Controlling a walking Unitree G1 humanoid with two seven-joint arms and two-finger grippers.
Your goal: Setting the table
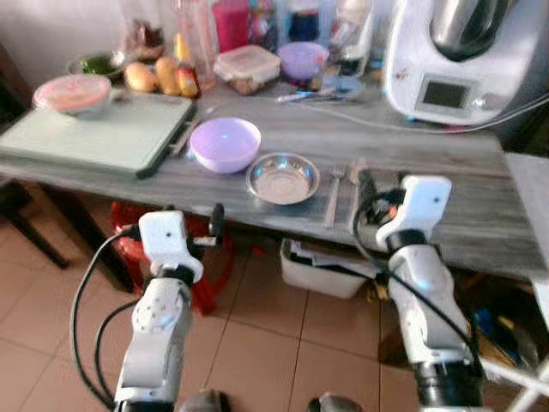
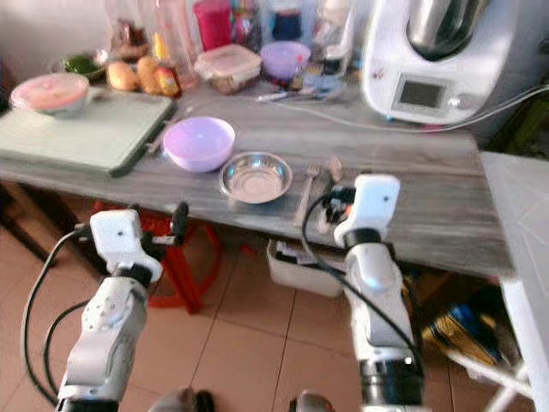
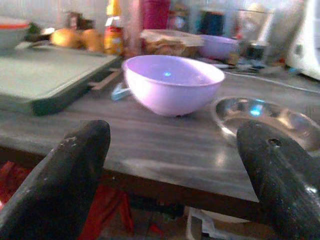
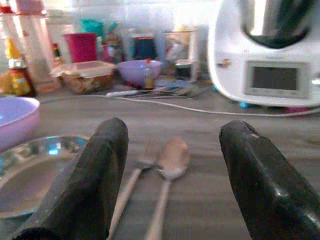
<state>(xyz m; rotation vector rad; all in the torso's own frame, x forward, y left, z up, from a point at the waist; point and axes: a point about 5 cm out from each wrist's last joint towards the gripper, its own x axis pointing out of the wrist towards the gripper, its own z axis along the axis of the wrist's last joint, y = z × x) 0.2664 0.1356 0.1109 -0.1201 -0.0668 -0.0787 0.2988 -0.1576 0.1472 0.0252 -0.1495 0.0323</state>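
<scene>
Right gripper (image 4: 170, 175), fingers spread, hovers at the table's (image 1: 480, 215) near edge over fork (image 1: 333, 197) and spoon (image 1: 354, 184); left gripper (image 3: 170, 175), likewise spread, faces the lilac bowl (image 1: 225, 143).

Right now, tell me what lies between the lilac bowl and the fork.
The steel bowl sits between the lilac bowl and the fork, as the left eye view shows.

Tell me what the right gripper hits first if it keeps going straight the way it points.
Probably the things at the back of the table, seen between the right gripper's open jaws. How far ahead they lie is unclear.
</scene>
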